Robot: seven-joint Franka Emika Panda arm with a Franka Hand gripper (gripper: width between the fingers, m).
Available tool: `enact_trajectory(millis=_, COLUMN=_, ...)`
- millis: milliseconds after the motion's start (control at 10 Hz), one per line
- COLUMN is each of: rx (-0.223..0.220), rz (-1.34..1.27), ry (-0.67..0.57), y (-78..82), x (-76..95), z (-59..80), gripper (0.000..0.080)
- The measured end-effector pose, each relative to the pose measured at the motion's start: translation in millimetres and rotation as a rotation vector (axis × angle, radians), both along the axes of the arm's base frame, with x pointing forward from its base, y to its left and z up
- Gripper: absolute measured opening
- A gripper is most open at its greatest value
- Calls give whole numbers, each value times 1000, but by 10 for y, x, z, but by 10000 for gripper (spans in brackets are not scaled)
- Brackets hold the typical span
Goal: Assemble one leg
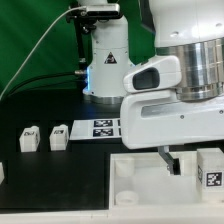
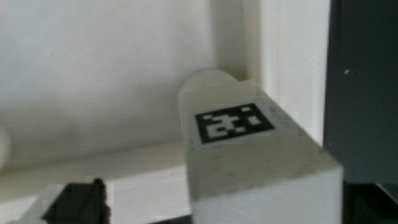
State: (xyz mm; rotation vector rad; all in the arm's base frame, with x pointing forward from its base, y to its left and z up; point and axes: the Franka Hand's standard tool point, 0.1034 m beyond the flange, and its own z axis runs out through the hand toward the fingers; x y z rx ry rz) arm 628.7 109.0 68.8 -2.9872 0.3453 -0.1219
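Observation:
A white leg point(image 2: 249, 150) with a black-and-white tag fills the wrist view, standing on the large white square top point(image 2: 98, 90). It lies between my two dark fingertips, closer to one of them, with a gap to the other finger point(image 2: 79, 203). My gripper point(image 2: 222, 208) is open around it. In the exterior view the gripper point(image 1: 170, 162) hangs low over the top point(image 1: 145, 185), and the tagged leg point(image 1: 210, 168) shows just to the exterior view's right of the fingers. Two more legs point(image 1: 29, 138) point(image 1: 58, 136) stand on the black table at the left.
The marker board point(image 1: 100, 128) lies behind the top, in front of the arm's white base point(image 1: 105, 60). A white piece point(image 1: 2, 172) shows at the exterior view's left edge. A green backdrop stands behind.

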Motion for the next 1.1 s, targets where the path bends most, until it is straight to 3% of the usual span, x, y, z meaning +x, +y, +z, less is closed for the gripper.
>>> enact_trajectory(millis=100, rx=-2, rz=4, ry=0, y=-2, x=0, z=-1, gripper=533)
enact_trajectory(millis=300, rx=28, rz=-205, ry=26, y=13, x=-5, z=-5, gripper=292)
enact_trajectory(millis=600, rx=53, rz=-488, ry=63, y=-7, x=-4, z=-9, gripper=293)
enact_trajectory(millis=700, rx=75, rz=-690, ry=102, y=-18, x=2, z=-10, gripper=293)
enact_trajectory(millis=900, rx=142, rz=-1120, ry=184, y=-23, x=-21, z=-13, gripper=294)
enact_trajectory(millis=1100, rx=242, rz=-1446, ry=251, y=-22, x=-41, z=-16, gripper=294)
